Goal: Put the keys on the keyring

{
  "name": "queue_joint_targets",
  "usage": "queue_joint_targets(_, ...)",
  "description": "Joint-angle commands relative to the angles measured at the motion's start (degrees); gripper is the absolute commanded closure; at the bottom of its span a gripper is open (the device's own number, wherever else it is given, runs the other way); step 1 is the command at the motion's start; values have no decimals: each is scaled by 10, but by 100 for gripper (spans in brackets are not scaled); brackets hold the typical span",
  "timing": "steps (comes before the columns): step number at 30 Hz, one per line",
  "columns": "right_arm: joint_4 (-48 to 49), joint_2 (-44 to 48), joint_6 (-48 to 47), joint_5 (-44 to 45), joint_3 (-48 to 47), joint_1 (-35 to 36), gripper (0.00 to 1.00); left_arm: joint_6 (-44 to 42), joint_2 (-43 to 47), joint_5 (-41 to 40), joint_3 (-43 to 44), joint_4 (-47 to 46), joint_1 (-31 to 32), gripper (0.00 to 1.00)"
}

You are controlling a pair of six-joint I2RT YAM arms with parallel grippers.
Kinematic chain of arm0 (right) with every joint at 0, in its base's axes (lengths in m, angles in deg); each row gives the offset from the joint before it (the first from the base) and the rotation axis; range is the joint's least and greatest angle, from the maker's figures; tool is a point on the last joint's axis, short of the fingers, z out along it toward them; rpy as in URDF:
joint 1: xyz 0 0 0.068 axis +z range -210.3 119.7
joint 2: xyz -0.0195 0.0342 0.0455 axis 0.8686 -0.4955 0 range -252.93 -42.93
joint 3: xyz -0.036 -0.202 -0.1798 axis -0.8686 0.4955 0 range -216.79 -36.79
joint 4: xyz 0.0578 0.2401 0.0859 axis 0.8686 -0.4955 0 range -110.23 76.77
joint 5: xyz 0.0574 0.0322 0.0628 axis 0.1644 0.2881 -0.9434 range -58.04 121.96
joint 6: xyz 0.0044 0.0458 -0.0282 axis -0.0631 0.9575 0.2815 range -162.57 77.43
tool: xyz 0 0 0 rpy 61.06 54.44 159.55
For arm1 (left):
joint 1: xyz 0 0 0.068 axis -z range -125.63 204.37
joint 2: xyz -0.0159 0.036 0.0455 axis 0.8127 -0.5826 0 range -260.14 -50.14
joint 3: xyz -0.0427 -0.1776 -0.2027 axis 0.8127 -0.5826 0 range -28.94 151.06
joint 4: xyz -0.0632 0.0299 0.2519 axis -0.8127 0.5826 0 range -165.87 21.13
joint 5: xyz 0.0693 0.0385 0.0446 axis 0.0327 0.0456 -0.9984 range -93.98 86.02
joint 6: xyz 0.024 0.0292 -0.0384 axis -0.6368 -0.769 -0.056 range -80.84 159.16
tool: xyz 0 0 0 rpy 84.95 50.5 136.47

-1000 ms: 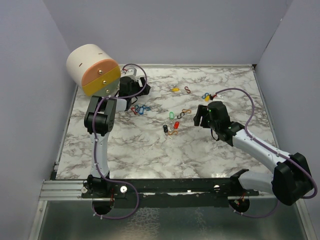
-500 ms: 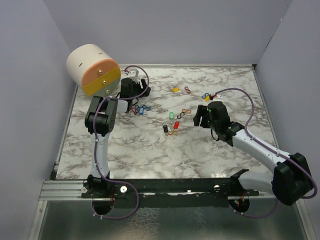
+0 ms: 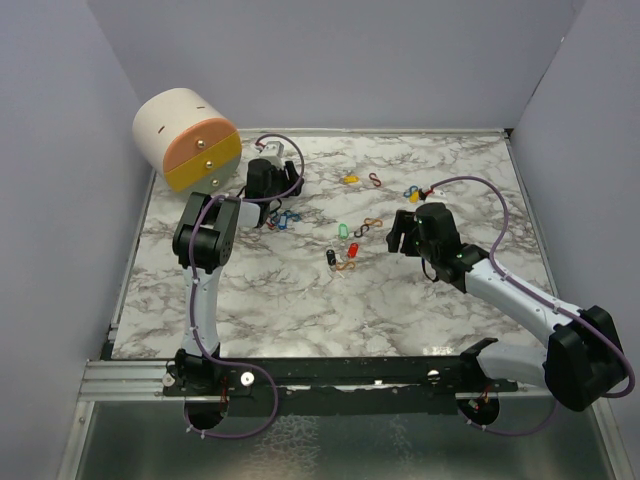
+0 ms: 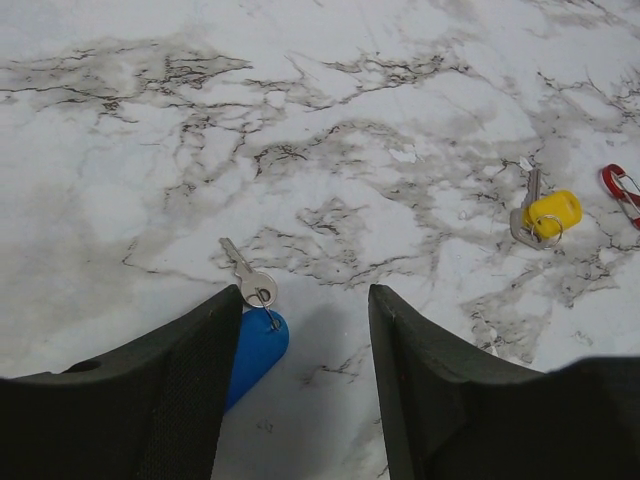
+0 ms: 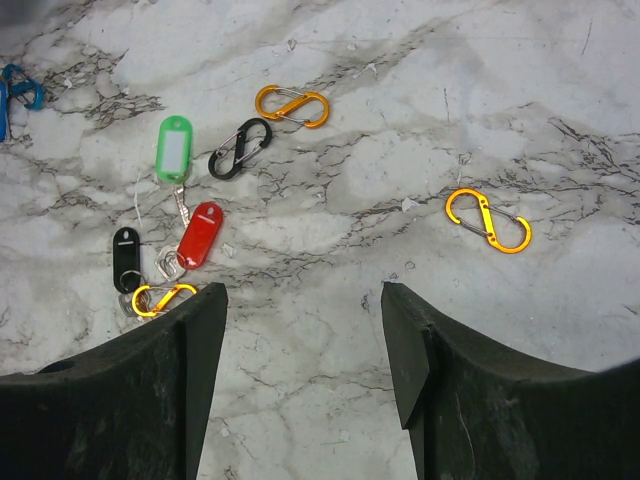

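Left hand (image 4: 305, 297) beside blue key tag (image 4: 257, 345); cream drum (image 3: 180, 128) stands near.

A white, grey-veined marble tabletop (image 3: 300, 300) sits boxed in by plain lavender-grey walls (image 3: 330, 60) under even light.

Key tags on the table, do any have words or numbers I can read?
No readable text anywhere.
Green tag: its white label window looks blank.
Red tag, black tag, blue tag, yellow tag: plain, no writing shows.
Cream and orange drum: no label shows.
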Motion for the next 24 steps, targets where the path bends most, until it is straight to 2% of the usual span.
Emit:
queue_joint_targets(1,16,14,-7,-8,7,1,37,-4,6,-23,-13,27,2,45)
queue_joint_targets(10,17,11,-6,-7,7,1,37,-2,2,-40,-9,27,2,59)
queue_joint_targets(12,17,10,-6,-6,7,1,37,-2,2,-41,-8,27,2,68)
queue_joint_targets(15,17,8,-6,-7,6,1,37,-4,2,-42,-8,25,2,73)
queue_joint_targets(19,16,8,-6,-6,6,1,37,-4,2,-43,-7,21,2,84)
queue_joint_targets(23,15,9,-11,-8,5,1,38,-3,9,-46,-10,13,2,100)
queue_joint_targets(24,14,8,-13,-10,5,1,39,-3,11,-46,-11,10,2,100)
